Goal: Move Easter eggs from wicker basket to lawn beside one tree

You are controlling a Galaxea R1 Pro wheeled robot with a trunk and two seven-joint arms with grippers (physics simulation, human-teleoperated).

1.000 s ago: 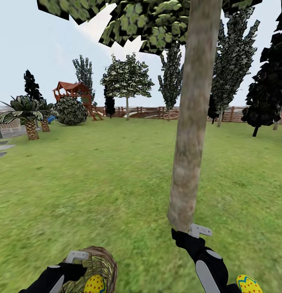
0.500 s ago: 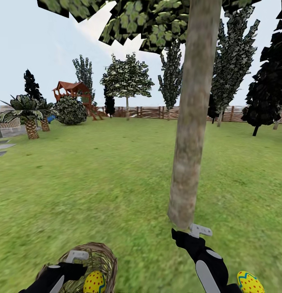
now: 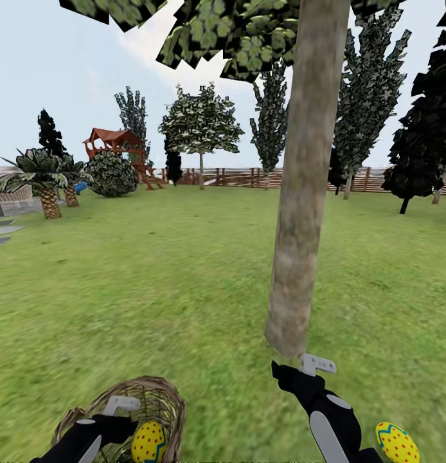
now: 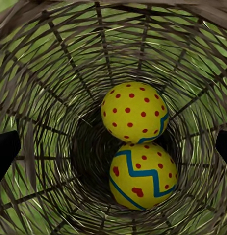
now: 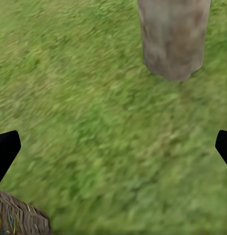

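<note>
Holding 2 eggs, wicker basket, no writing

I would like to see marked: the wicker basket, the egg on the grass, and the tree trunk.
wicker basket (image 3: 160,391), head view, far braided rim.
egg on the grass (image 3: 397,443), head view, dotted middle.
tree trunk (image 3: 301,212), head view, mid-height bark.

— How is the left gripper held?
— It is poised over the wicker basket, fingers spread wide, nothing gripped.

— And the right gripper?
— It is extended low toward the tree trunk's base, fingers parted, nothing held.
</note>
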